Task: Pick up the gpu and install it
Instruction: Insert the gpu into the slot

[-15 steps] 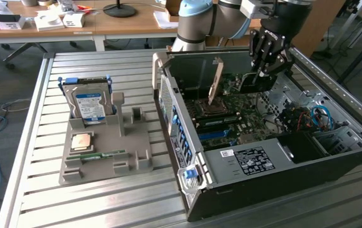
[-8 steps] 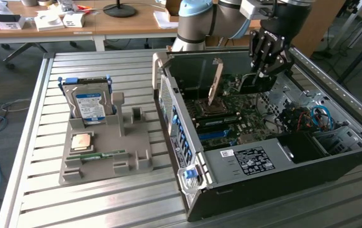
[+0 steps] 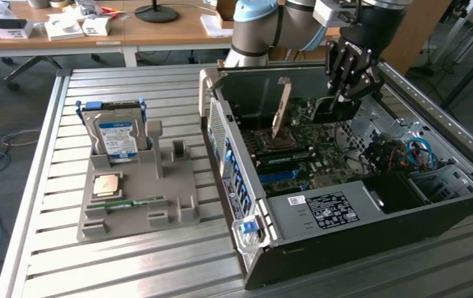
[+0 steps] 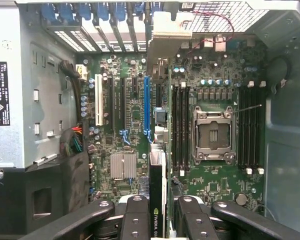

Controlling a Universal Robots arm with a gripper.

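While clamped on the gpu [image 4: 157, 175], the gripper [image 4: 161, 210] hung over the motherboard [image 4: 125, 100]. A hard drive [image 3: 117, 133] stood at the exterior view's nine o'clock

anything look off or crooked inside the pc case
Nothing looks damaged or spilled. The gpu sits straight, edge-on, in the tool over the motherboard. The one oddity: the cpu socket is open and empty.

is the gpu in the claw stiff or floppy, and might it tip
Probably stiff: the gpu is a flat board, straight and edge-on in the claw. Likely light, being so thin. It might pivot if bumped, since the claw pinches only one edge.
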